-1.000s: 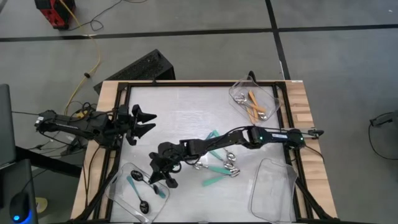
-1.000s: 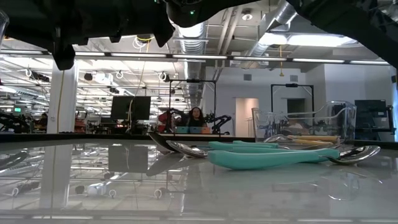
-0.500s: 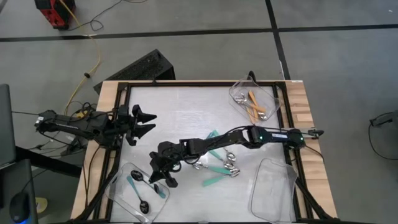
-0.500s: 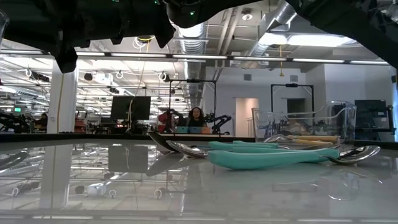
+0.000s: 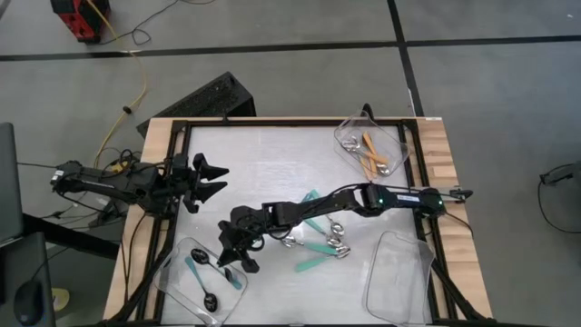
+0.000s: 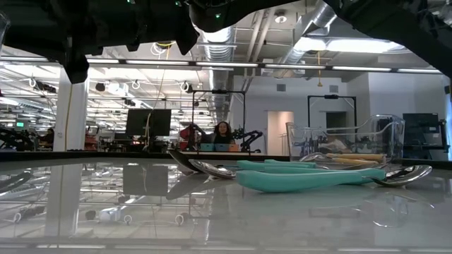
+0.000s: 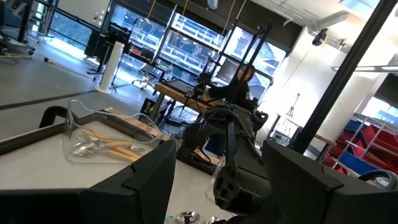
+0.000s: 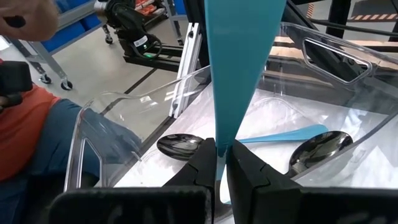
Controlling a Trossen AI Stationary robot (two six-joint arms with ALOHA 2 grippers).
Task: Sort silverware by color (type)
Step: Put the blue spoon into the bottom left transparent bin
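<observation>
High view: right tool (image 5: 234, 257) is clamped on a thin blue-handled spoon (image 8: 239, 74) above the clear plastic tray (image 5: 174, 257) at the worktop's near-left corner, already holding two. Orange-handled spoons (image 5: 370, 153) fill the far-right tray; teal-handled spoons (image 5: 313, 262) remain mid-worktop. Left tool (image 5: 211, 181) waits, fingers apart.

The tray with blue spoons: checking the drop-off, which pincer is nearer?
Right. The right pincer hovers at the tray's edge, gripping a blue spoon; the left pincer waits farther back.
</observation>
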